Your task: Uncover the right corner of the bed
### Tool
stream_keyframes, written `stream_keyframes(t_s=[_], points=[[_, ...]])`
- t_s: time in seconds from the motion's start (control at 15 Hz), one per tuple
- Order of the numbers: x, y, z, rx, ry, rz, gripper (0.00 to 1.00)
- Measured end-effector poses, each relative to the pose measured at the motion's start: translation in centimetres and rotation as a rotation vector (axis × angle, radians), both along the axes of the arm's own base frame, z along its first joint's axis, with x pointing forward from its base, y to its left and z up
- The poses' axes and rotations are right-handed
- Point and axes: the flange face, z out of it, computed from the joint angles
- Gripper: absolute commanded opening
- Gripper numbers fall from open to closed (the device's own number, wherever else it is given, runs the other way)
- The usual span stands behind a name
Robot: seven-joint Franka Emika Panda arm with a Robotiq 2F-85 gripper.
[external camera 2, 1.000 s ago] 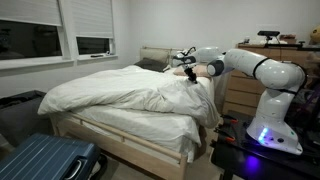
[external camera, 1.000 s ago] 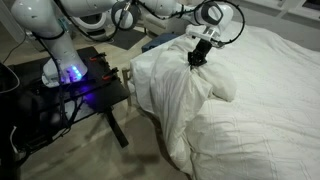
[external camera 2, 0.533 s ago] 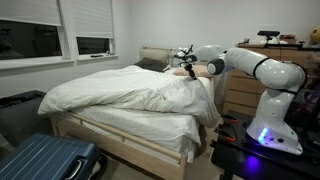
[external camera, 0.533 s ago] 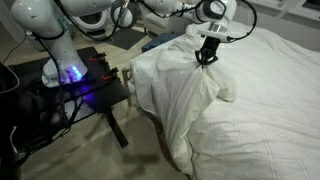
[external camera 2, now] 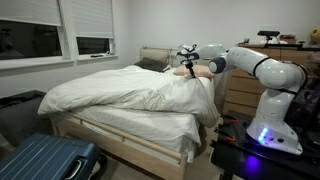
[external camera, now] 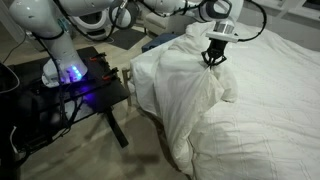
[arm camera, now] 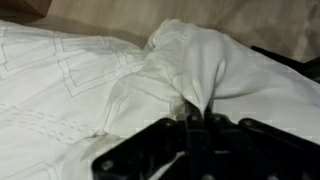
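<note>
The bed [external camera: 260,120] [external camera 2: 120,120] carries a rumpled white quilted duvet [external camera: 185,85] [external camera 2: 130,90] [arm camera: 100,80]. My gripper [external camera: 214,60] [external camera 2: 188,70] [arm camera: 190,122] is shut on a pinched fold of the duvet, which rises in a bunched ridge from between the jaws in the wrist view. A small patch of the blue suitcase [external camera: 155,43] shows past the foot corner of the bed, behind the lifted cloth. The duvet still hangs in a thick drape over the bed's side [external camera: 175,135].
The black metal robot table [external camera: 75,85] with the glowing arm base [external camera: 68,72] stands beside the bed. A wooden dresser [external camera 2: 243,95] stands behind the arm. A blue suitcase [external camera 2: 45,160] lies on the floor near the bed's foot, and windows [external camera 2: 60,30] line the wall.
My gripper has carried the pinched duvet fold further across the bed, away from the robot table. It stayed shut on the cloth throughout.
</note>
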Motion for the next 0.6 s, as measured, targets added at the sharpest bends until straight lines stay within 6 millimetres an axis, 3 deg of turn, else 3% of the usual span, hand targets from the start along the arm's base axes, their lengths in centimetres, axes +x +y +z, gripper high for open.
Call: stream_keyframes(t_s=[0.27, 0.6], points=[[-0.2, -1.9, 0.9, 0.026, -0.091, 0.046, 0.01], [-0.2, -2.5, 2.0, 0.071, -0.171, 0.052, 0.01]])
